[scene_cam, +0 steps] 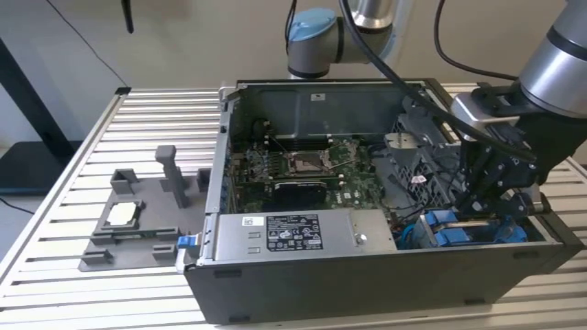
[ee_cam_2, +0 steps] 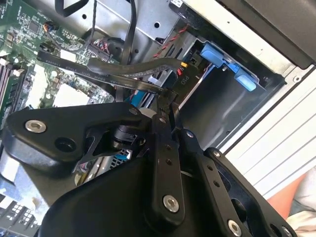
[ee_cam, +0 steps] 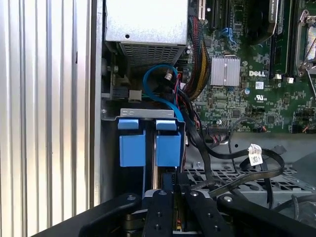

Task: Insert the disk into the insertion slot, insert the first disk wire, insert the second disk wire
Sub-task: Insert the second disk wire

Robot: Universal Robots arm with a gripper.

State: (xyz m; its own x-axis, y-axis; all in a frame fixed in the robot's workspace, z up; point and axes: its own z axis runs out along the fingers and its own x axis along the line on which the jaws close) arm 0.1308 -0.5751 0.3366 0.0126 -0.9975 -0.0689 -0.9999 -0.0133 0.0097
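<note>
The insertion slot is the dark metal cage at the case's front corner on the exterior view's right, and its wall also appears in the first wrist view. Two bright blue carrier tabs sit inside it, with a thin silver edge of the disk between them. The rest of the disk is hidden. My gripper reaches down into the case just behind the cage. Its fingers are close together on the end of a flat black disk wire. In the first wrist view my gripper sits right below the blue tabs.
The open computer case stands on a slatted metal table. Inside are the motherboard, a silver power-supply box, a blue cable and loose black cables. A grey fixture lies to the exterior view's left.
</note>
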